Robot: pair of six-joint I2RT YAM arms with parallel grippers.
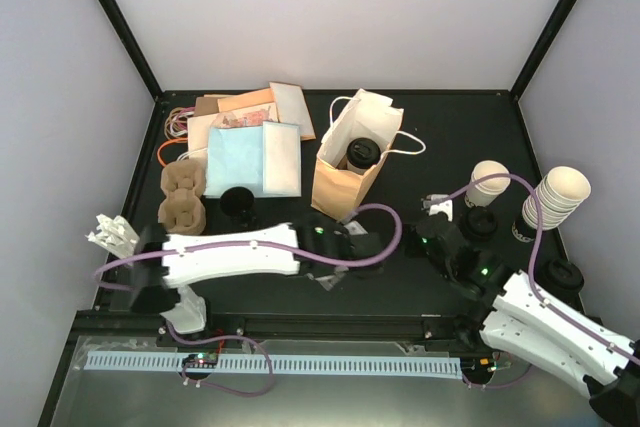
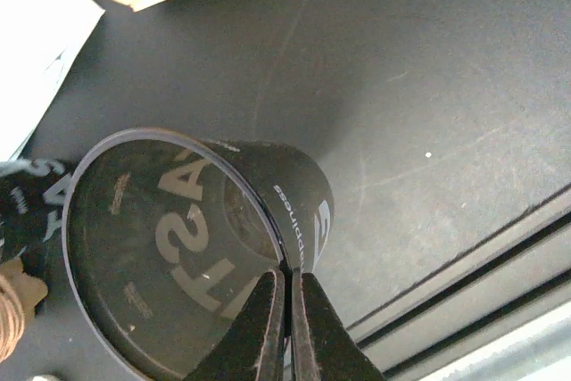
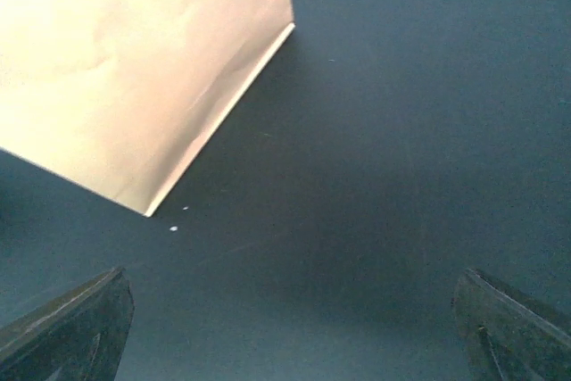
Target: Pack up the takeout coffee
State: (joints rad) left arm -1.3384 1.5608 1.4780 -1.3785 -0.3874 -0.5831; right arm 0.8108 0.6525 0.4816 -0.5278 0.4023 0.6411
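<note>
An open brown paper bag [image 1: 345,172] stands at the middle of the black table. Inside it is the takeout coffee [image 1: 362,154]; its round black lid and part of the pale cup below it show. My left gripper [image 2: 289,279] is shut on the rim of a lidless dark cup [image 2: 299,189] with pale lettering, tilted low over the table in front of the bag. From above, that gripper [image 1: 368,245] sits just below the bag's near corner. My right gripper [image 3: 285,332] is open and empty above bare table, with the bag [image 3: 134,69] ahead to its left. It [image 1: 432,239] lies to the right of the bag.
Cardboard cup carriers [image 1: 183,197], a black cup [image 1: 240,203] and a pile of napkins and sleeves [image 1: 250,142] fill the back left. Stacks of cream cups [image 1: 487,185] [image 1: 560,195] and a loose black lid [image 1: 562,275] sit at the right. The table's front rail [image 2: 500,256] is near the left gripper.
</note>
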